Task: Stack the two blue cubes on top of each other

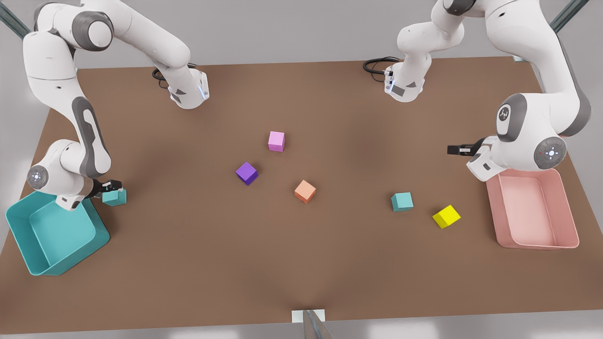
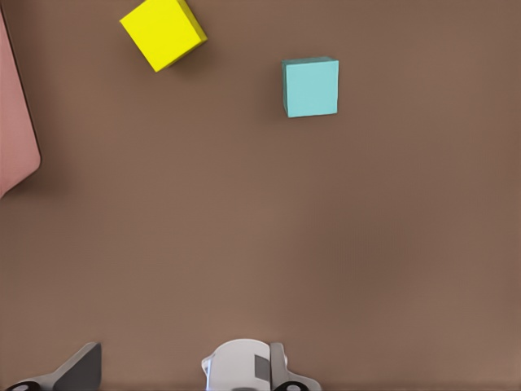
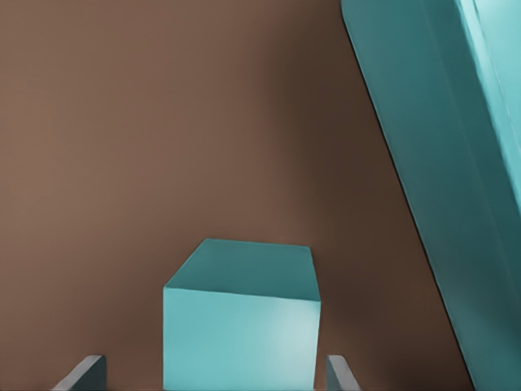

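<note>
One blue cube (image 1: 114,197) rests on the table beside the teal bin (image 1: 28,245) at the front view's left. My right gripper (image 1: 111,188) is lowered around it, open, with a finger on either side; in the right wrist view the blue cube (image 3: 242,326) sits between the fingertips (image 3: 83,373). The other blue cube (image 1: 402,201) lies at the front view's right, near a yellow cube (image 1: 446,216). My left gripper (image 1: 456,150) hovers open above the table beside the pink bin, empty. Its wrist view looks down on that blue cube (image 2: 310,87).
A pink bin (image 1: 537,212) stands at the front view's right edge. A pink cube (image 1: 276,141), a purple cube (image 1: 247,173) and an orange cube (image 1: 305,191) lie mid-table. The teal bin's wall (image 3: 440,163) runs close beside the right gripper.
</note>
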### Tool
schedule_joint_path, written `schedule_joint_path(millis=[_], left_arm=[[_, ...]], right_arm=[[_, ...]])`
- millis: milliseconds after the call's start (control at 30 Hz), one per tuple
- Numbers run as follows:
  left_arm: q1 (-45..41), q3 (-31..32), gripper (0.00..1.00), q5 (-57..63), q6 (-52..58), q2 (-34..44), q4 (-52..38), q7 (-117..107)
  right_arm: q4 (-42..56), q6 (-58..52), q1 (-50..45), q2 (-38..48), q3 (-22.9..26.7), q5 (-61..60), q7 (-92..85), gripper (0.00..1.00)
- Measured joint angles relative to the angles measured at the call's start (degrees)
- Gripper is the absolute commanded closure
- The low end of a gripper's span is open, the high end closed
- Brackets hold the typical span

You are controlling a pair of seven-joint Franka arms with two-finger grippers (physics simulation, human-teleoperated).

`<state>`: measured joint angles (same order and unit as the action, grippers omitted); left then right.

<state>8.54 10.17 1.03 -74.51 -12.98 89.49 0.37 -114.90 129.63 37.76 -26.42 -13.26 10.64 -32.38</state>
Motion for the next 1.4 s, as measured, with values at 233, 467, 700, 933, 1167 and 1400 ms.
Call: schedule_joint_path(millis=[233, 467, 700, 933, 1167, 1400], left_arm=[[0.1, 0.0, 0.0, 0.0, 0.2, -0.5, 0.0, 0.0], [-0.8, 0.9, 0.0, -0.7, -2.7, -0.5, -0.4, -0.2], [-12.1, -9.1, 0.0, -1.7, -7.4, -0.7, 0.5, -1.6], [-13.3, -10.5, 0.0, -2.1, -12.2, -1.2, 5.1, -3.0], [-17.4, -10.5, 0.0, -3.1, -27.9, -6.2, 12.7, -5.3], [-20.5, -10.5, 0.0, -3.3, -38.1, -10.5, 12.6, -9.3]], right_arm=[[0.0, 1.1, 0.0, -1.4, 0.8, 0.0, -1.3, 0.0], [-0.1, 2.6, 0.0, -2.3, 1.3, 0.7, -2.3, 0.24], [-0.3, 2.8, -1.4, -1.8, 1.3, 0.6, -2.8, 0.34], [1.1, -2.2, -7.9, 3.0, -1.6, -1.2, -1.8, 0.33], [13.0, -6.9, -35.5, 0.7, -2.2, -7.3, 6.3, 0.32], [38.4, -10.6, -57.2, -16.0, -2.1, -8.0, 19.8, 0.32]])
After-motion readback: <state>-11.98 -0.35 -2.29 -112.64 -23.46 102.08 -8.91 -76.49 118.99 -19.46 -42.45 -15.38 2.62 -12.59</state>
